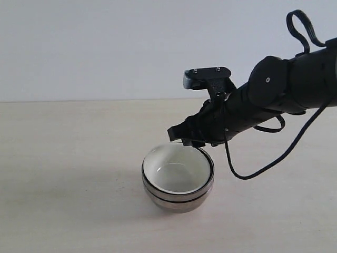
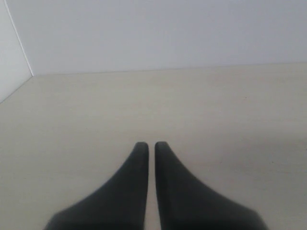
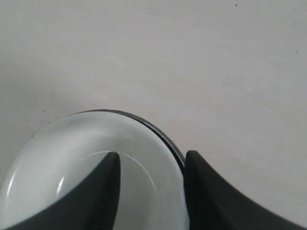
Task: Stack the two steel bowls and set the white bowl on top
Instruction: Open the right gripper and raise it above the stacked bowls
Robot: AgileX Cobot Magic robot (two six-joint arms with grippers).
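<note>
The two steel bowls (image 1: 176, 203) stand nested in a stack on the pale table. The white bowl (image 1: 176, 169) sits inside the top one, upright. My right gripper (image 1: 189, 141) hangs open just above the stack's far rim. In the right wrist view this gripper (image 3: 152, 160) straddles the rim: one finger is over the inside of the white bowl (image 3: 72, 158), the other outside the dark steel rim (image 3: 165, 136). Nothing is gripped. My left gripper (image 2: 151, 144) is shut and empty over bare table, and it is out of the exterior view.
The pale wooden table (image 1: 63, 174) runs back to a plain white wall (image 1: 105, 47). The right arm's black cable (image 1: 263, 166) loops down beside the stack. A wall corner (image 2: 21, 52) shows in the left wrist view.
</note>
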